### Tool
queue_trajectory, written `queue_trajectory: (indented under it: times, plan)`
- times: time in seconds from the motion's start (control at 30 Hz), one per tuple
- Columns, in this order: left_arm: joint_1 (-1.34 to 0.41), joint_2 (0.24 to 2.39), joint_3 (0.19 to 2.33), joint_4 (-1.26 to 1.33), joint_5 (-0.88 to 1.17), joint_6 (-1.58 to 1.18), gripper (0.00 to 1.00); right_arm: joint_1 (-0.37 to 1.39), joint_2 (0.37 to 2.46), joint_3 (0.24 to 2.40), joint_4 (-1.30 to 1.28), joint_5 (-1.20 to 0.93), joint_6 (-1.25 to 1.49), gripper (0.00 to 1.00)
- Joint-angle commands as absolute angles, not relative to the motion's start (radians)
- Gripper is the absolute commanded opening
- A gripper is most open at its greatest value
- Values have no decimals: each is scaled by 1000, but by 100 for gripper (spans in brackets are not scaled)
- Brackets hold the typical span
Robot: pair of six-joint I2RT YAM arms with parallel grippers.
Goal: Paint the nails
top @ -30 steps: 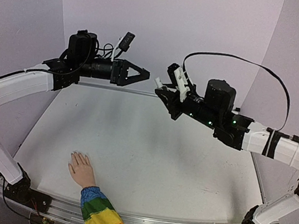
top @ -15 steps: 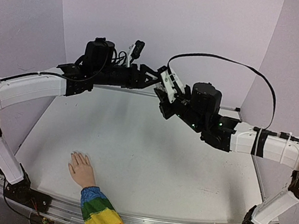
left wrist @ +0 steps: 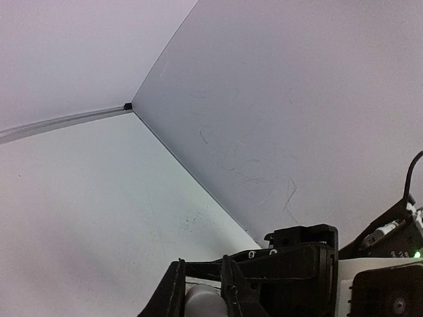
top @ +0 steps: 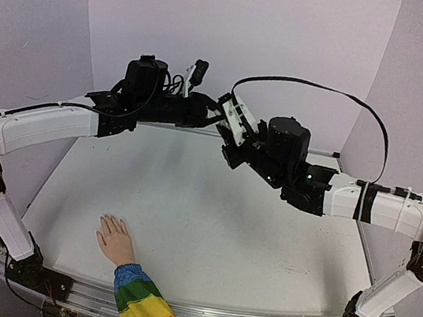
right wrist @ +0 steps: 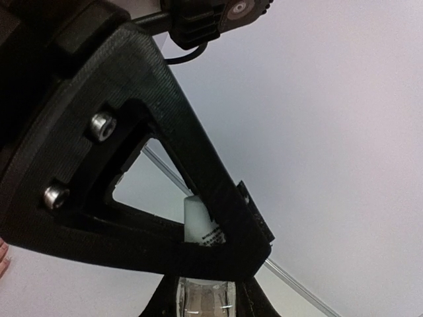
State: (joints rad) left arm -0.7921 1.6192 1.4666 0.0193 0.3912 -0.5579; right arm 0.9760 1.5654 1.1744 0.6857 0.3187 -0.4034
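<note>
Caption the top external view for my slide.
High above the table, left gripper and right gripper meet on a small bottle; mannequin hand lies front-left.

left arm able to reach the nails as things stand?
Probably not yet: the way to the nails looks open, but the left gripper sits raised at the back, closed around the bottle cap.

Pale nails, flat, table's near-left.

The left arm and right arm are wearing white shells over black joints. A black cable is looping off the right; silver screws are studding the black left hand.
</note>
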Motion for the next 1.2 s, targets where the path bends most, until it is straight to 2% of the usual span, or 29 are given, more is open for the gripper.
queue_trajectory:
  times: [0.0,0.13,0.2,0.27,0.47,0.6,0.77,1.0,1.03,1.07,1.13,1.17]
  plan:
    - [-797,1610,1508,52,426,-543,15,986,1560,1238,782,332,-379,0]
    - [-798,1590,1488,53,492,-481,1,984,1526,1216,782,278,-342,0]
    - [-798,1574,1474,57,540,-418,0,978,1494,1198,769,168,-322,0]
    - [-796,1565,1476,59,640,-350,0,960,1457,1188,727,0,-285,0]
    - [-795,1510,1473,69,1115,-113,0,876,1393,1194,649,-680,-71,0]
    - [-795,1462,1434,72,1328,-2,0,875,1410,1218,653,-945,67,0]
    - [-796,1464,1431,72,1383,-2,0,881,1369,1153,683,-886,93,0]
    - [-791,1437,1401,73,1301,13,0,881,1345,1139,660,-783,36,0]
    - [-786,1437,1405,73,1259,-21,3,882,1343,1140,638,-729,10,0]
    - [-779,1437,1410,73,1211,-60,14,882,1340,1135,627,-667,-24,0]
    - [-760,1439,1417,73,1148,-122,48,881,1330,1120,623,-545,-85,0]
    - [-750,1439,1417,72,1117,-146,60,882,1327,1114,623,-473,-108,0]
